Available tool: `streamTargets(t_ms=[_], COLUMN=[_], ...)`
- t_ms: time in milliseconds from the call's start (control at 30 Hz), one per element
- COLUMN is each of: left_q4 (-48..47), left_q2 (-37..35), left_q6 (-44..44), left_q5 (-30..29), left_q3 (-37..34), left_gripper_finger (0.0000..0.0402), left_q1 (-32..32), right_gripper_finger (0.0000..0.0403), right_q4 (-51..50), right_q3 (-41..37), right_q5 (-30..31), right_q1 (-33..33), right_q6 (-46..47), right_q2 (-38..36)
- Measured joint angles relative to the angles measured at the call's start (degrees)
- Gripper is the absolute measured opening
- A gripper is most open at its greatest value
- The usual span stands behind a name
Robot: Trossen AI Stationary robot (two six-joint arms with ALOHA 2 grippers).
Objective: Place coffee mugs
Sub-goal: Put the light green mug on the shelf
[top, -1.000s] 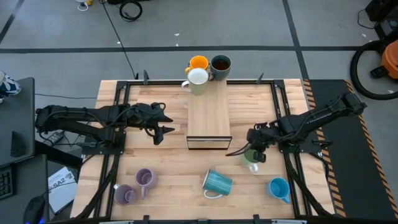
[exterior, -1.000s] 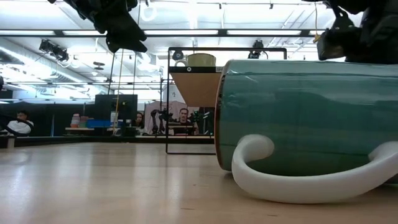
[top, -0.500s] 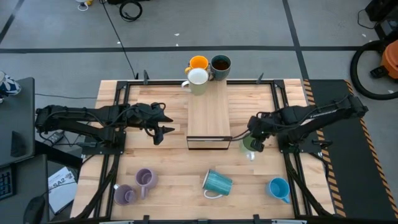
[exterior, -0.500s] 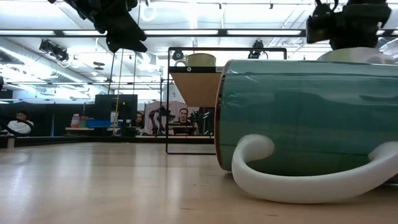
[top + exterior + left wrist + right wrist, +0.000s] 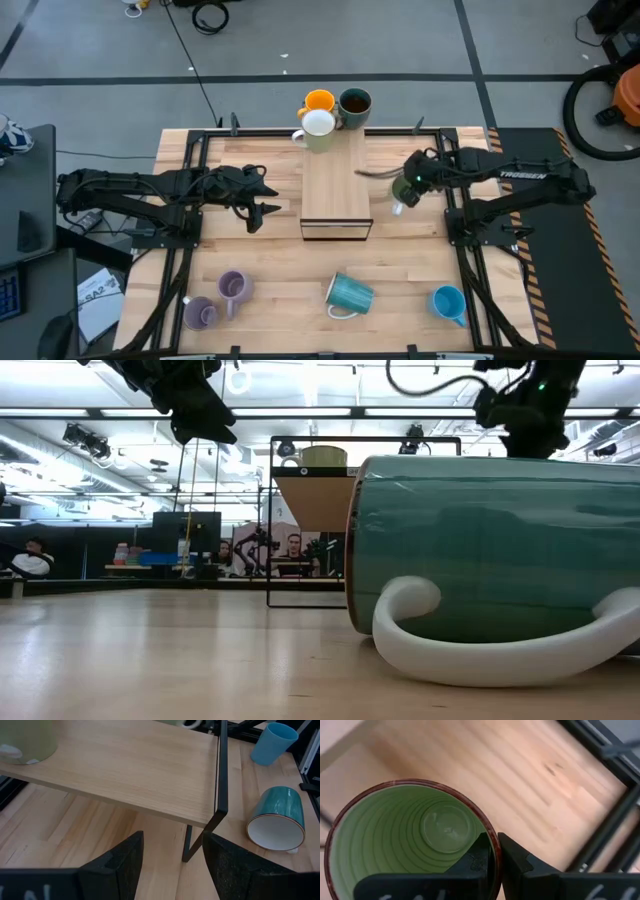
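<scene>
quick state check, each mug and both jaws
green mug: held by its rim, lifted beside the shelf
teal mug: on its side
blue mug: standing on the table
right gripper: jaws shut on the mug's rim
left gripper: jaws open, empty

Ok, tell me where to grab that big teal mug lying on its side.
Pinch the rim wall of the teal mug, one finger inside the mouth. It lies on its side, its white handle on the table; in the left wrist view the mouth faces the left arm's side, so probably come low from there.
</scene>
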Motion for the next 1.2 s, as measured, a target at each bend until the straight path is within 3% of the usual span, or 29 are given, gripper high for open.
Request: streamTargets(t_ms=[367,567,1200], left_q4=[0.01,-0.01,-0.01], left_q2=[0.0,0.0,0.0], left_q6=[-0.02,-0.02,-0.04], left_q5=[0.0,0.0,0.0], left_q3=[0.0,0.0,0.0], left_gripper_finger=[0.021,0.021,0.021], left_q1=[-0.02,-0.02,-0.02], right_gripper_finger=[0.0031,0.0031,0.0033], right_q4=[3.05,9.69,12.35], right_q3=[-2.1,-6.03,-15.84], right_q5=[-0.34,-4.84,-8.39], right_q1=[-15.24,-20.61,-27.0], right_q6=[-0.17,-0.99,-2.19], right_q2=[0.0,0.07,0.01])
